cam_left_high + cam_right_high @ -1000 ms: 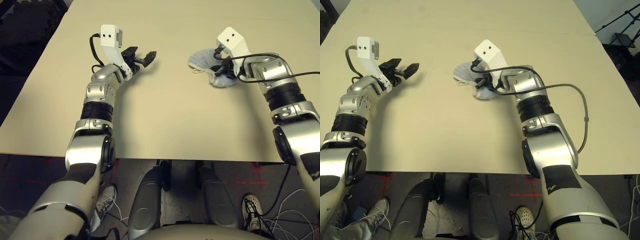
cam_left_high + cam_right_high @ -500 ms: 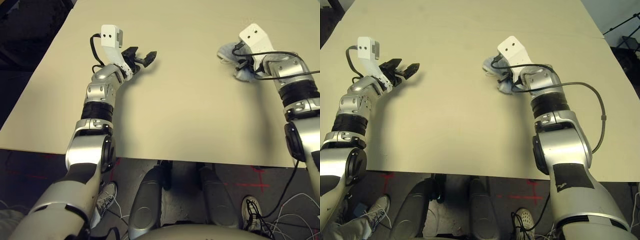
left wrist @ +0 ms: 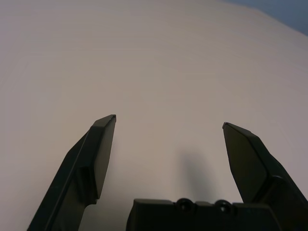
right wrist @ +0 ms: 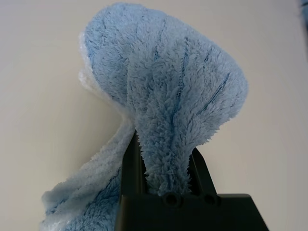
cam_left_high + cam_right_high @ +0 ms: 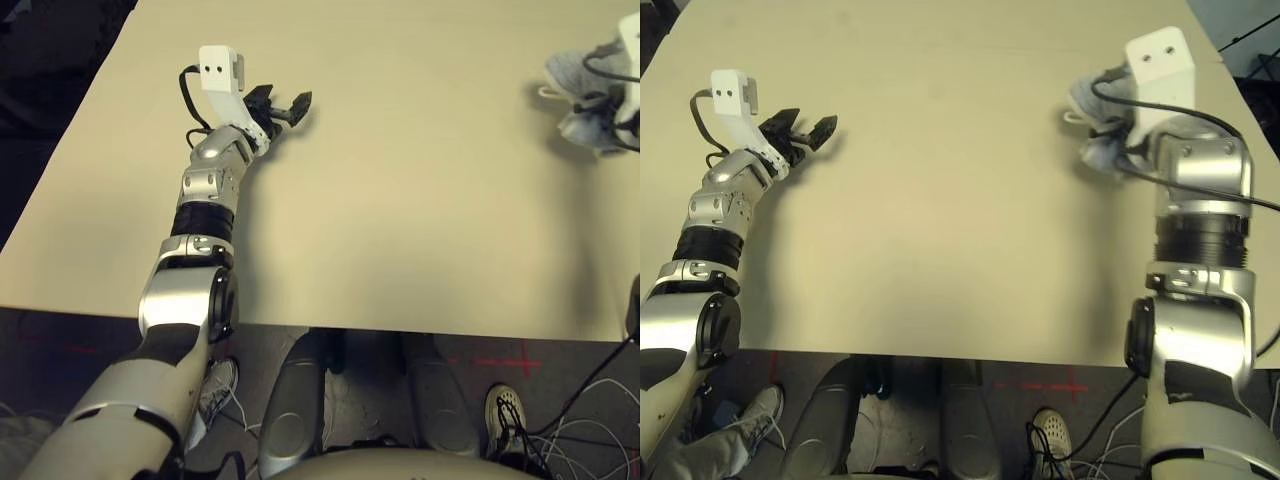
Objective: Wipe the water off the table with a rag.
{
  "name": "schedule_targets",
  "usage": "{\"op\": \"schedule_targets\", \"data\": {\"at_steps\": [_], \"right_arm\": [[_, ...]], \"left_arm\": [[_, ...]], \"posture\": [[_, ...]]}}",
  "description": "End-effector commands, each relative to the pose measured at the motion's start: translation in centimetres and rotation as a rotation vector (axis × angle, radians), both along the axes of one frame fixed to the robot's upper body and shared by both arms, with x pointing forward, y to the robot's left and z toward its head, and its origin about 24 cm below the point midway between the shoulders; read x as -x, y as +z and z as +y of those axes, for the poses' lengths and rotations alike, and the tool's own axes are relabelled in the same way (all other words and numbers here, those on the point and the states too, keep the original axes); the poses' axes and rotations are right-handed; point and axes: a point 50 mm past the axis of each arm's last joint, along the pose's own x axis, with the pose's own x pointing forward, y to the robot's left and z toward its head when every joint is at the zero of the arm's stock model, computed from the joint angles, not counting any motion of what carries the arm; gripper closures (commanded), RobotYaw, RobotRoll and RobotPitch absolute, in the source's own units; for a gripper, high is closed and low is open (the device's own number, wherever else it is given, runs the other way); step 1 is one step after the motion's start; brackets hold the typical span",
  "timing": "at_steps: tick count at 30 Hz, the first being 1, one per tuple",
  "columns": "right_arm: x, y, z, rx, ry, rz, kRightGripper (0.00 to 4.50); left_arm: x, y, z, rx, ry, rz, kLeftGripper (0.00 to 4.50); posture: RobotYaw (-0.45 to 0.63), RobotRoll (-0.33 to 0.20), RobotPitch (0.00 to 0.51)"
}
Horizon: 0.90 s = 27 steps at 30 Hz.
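From the head camera, the table [image 5: 400, 200] is a broad pale beige top with a faint seam line far back; below its near edge lies a dark floor with red tape marks, loose white cables and a shoe. Nothing on the table serves as a container, and no droplets of water can be made out on its surface. The left gripper [image 5: 283, 106] is raised over the left part of the table, its two black fingers spread apart and holding nothing. At the right side, the right gripper [image 5: 1118, 143] sits above the table with the rag [image 5: 1092, 125] bunched at its front, pale blue-grey with a whitish edge. In the left wrist view, the left gripper's fingers [image 3: 98, 154] stand wide apart over bare tabletop, a soft shadow between them. In the right wrist view, the right gripper's fingers [image 4: 130, 163] are clamped tight on a fold of the fluffy blue rag [image 4: 168, 91], which balloons out beyond them and hangs down one side above the table.
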Motion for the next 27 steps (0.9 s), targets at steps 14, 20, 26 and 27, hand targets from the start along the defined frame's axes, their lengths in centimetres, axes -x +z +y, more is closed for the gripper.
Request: {"op": "schedule_targets", "data": {"at_steps": [14,20,26,27], "right_arm": [[0.3,-4.0,-1.3,-0.062,0.19,0.081,4.34],[0.4,-4.4,-0.9,-0.079,0.309,0.031,3.09],[1.0,-0.4,-2.2,-0.1,0.311,-0.279,1.16],[0.9,0.0,-2.5,-0.093,0.3,-0.321,0.77]], "left_arm": [[-0.4,-2.9,0.2,0.062,0.196,0.056,0.0],[-0.3,-3.0,0.5,0.078,0.221,0.049,0.0],[-0.2,-3.2,0.9,0.085,0.232,0.05,0.0],[-0.2,-3.1,0.9,0.086,0.233,0.05,0.0]], "posture": [[-0.08,0.0,0.314],[-0.06,0.0,0.313],[-0.07,0.0,0.317],[-0.07,0.0,0.319]]}}
